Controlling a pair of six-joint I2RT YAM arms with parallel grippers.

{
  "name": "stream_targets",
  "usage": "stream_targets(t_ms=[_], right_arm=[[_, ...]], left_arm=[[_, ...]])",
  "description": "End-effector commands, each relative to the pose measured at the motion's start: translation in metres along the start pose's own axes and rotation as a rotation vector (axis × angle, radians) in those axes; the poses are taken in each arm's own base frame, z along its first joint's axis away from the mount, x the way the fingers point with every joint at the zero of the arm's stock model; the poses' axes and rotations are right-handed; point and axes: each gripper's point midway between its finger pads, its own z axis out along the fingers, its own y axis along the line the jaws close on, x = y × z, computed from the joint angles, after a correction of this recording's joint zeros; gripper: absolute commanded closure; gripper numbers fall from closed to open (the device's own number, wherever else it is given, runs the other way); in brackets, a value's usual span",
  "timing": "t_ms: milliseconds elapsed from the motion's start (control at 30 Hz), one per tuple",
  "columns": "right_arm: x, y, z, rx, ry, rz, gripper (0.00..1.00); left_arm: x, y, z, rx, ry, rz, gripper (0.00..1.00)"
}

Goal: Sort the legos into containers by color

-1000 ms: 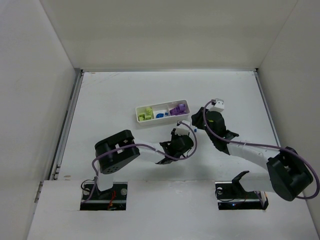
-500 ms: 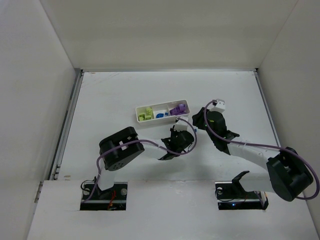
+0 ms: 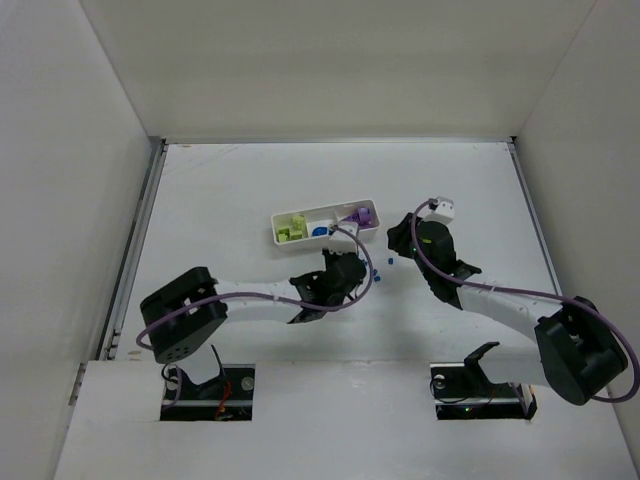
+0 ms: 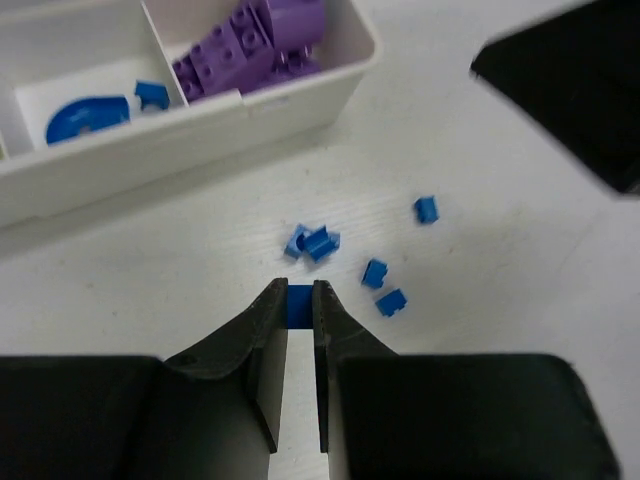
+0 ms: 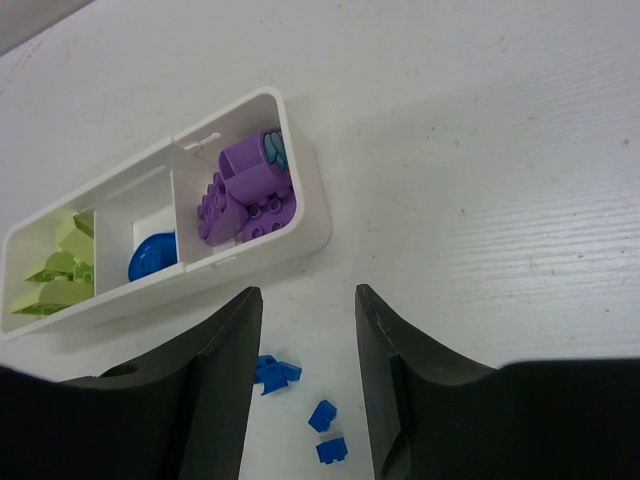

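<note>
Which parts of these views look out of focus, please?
Left wrist view: loose blue bricks sharp, the dark right arm at upper right blurred. Right wrist view: white tray crisp, the end effector's fingers slightly soft. Top view: even light, only faint shadows.

You're working in a robot lab cell: plain white panels [image 3: 330,70] wall the white bench [image 3: 220,180] on three sides, and the left arm [image 3: 250,296] and right arm [image 3: 500,303] are bolted at its near edge.

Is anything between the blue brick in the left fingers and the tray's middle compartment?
Only the near wall of the tray and the loose blue bricks lying before it; lifting over should clear both.
</note>
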Motion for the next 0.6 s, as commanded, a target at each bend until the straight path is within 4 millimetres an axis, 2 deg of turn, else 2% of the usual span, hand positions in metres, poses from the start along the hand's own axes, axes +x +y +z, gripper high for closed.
stream_targets(t_ms=[0,100,267,333,467,567], right_arm=[[-0.015,0.01,0.0,-0.036,-0.057,0.036,0.52],[-0.013,0.01,0.001,-0.035,-0.051,0.031,0.52],[-0.012,0.01,0.003,-0.032,-0.041,0.018,0.52],[-0.009,0.012,0.004,-0.032,-0.028,-0.006,0.53],[0.006,0.022,0.009,-0.032,0.025,-0.078,0.65],[0.016,0.025,0.012,-0.015,0.044,-0.124,0.66]], left_arm=[[-0.047,0.015,-0.001,-0.001,-0.085,-0.125,0.92],[-0.067,0.039,0.019,-0.02,-0.082,-0.185,0.92],[-0.086,0.075,0.055,-0.062,-0.063,-0.264,0.91],[-0.09,0.083,0.067,-0.077,-0.059,-0.262,0.9],[-0.094,0.093,0.084,-0.114,-0.054,-0.23,0.87],[-0.09,0.095,0.091,-0.126,-0.043,-0.216,0.85]])
